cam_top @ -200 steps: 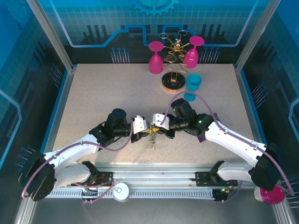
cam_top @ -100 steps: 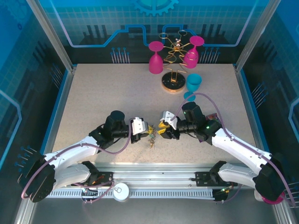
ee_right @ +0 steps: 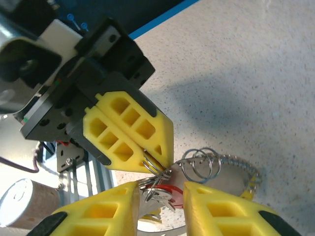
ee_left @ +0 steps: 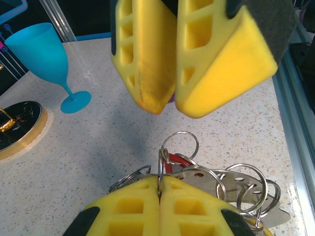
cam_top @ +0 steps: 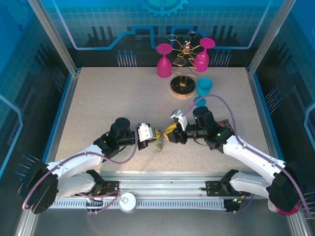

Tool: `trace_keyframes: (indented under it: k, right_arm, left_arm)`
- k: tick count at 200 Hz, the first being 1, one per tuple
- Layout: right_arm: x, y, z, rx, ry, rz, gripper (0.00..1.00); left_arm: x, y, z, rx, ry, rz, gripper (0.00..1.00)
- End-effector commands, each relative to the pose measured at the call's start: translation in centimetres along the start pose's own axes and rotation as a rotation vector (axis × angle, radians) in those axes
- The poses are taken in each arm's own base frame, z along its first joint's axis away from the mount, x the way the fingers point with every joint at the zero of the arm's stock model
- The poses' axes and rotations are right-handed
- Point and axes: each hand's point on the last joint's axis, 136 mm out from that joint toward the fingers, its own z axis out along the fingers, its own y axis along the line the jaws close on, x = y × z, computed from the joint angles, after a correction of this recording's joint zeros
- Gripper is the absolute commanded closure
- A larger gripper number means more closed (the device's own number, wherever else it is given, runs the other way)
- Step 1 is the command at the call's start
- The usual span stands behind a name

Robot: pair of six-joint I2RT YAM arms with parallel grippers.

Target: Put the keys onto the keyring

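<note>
The keys (ee_left: 197, 177) are pinched in the shut left gripper (ee_left: 160, 183) and could be knocked loose if bumped by the half-open, empty right gripper (ee_right: 162, 187).

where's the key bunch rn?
Top view: the key bunch is at the table's near middle, pinched by a ring in the shut left gripper, with the open right gripper just to its right.

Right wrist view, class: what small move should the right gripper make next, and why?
Probably close the right gripper on the red-headed key: its jaws stand open either side of it, while the left gripper is shut on a ring beside it, steadying it.
</note>
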Motion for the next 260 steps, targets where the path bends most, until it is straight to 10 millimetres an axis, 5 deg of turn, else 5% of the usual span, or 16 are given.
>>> trace_keyframes:
  k: [1,100,167,225,260]
  right_arm:
    - [-0.4,-0.4,-0.3,0.026,0.013,0.141,0.7]
    - [-1.4,0.4,0.9,-0.016,0.015,0.151,0.69]
    - [-1.0,0.5,0.9,-0.016,0.024,0.14,0.88]
    - [-0.5,0.8,1.0,-0.037,0.046,0.146,0.75]
    - [-0.3,0.9,1.1,-0.051,0.06,0.145,0.87]
  left_arm:
    - [-1.6,0.5,-0.3,-0.029,-0.059,0.057,1.0]
    - [-1.6,0.5,-0.2,-0.026,-0.054,0.054,1.0]
    - [-1.6,0.5,-0.3,-0.029,-0.05,0.054,1.0]
    - [-1.6,0.5,-0.3,-0.03,-0.052,0.055,1.0]
    - [-1.7,0.6,-0.4,-0.033,-0.053,0.057,1.0]
